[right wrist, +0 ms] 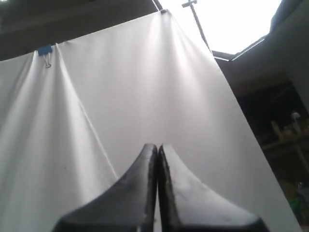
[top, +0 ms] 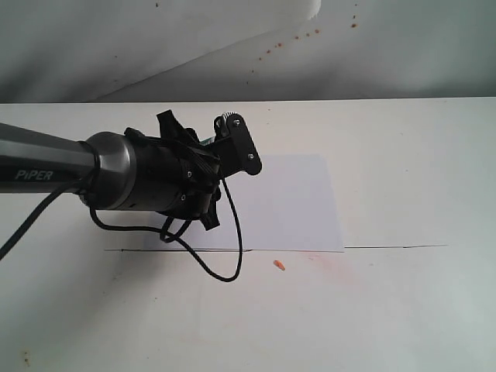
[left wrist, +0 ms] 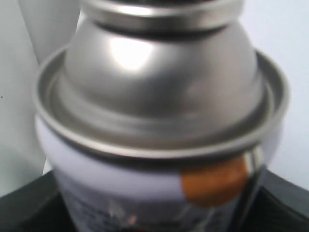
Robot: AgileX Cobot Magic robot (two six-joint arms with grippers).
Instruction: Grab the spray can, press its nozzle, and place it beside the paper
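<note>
Exterior: black left fingers (top: 239, 146) located at 10 o'clock of flat white paper sheet (top: 291, 203) on white tabletop (top: 403, 310); can hidden | Left wrist: silver domed, white-labelled spray can (left wrist: 159, 96) clamped between fingers (left wrist: 24, 210); nozzle cropped | Right wrist: black right fingers (right wrist: 140, 193) pressed shut, empty | Step: grasp judged made; nozzle press needed next

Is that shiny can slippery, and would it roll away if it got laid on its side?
Probably a bit slippery: the spray can has smooth, glossy metal on its domed top. It looks stiff, not squishy, being metal with a firm rolled rim. Its body is round, so on its side it would likely roll.
</note>
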